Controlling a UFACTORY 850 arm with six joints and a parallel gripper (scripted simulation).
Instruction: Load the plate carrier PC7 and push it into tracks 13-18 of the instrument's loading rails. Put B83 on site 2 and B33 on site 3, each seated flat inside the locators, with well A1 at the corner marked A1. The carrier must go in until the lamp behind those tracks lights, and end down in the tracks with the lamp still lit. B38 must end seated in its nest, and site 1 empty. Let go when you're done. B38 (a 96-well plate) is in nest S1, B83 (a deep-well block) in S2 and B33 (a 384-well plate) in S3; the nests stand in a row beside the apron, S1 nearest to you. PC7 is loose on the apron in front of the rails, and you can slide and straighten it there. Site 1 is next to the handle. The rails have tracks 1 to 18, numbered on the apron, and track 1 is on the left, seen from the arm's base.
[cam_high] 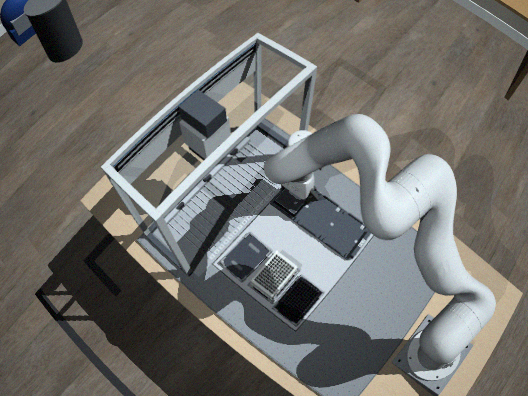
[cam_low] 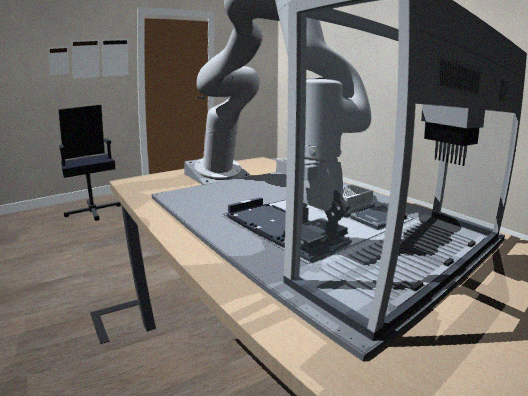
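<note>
The dark plate carrier PC7 (cam_high: 327, 224) lies loose on the apron in front of the rails, also in the exterior view (cam_low: 267, 220), with its handle (cam_low: 245, 204) toward the arm's base. My gripper (cam_low: 336, 222) points down over the carrier's far end, site 3, and is shut on a dark flat plate, B33 (cam_low: 322, 239). The plate sits low at that site; I cannot tell if it is seated. In the top view my wrist (cam_high: 299, 187) hides the fingers and most of B33 (cam_high: 286, 202). Sites 1 and 2 look empty. The pale block B83 (cam_high: 274, 274) is in S2 and the black plate B38 (cam_high: 299, 299) in S1. Nest S3 (cam_high: 245, 255) looks empty.
The instrument frame (cam_high: 210, 125) stands over the ribbed loading rails (cam_high: 220, 200). Its front post (cam_low: 295, 150) is close to my wrist. A pipetting head (cam_low: 452, 132) hangs over the back of the rails. No lamp is seen lit.
</note>
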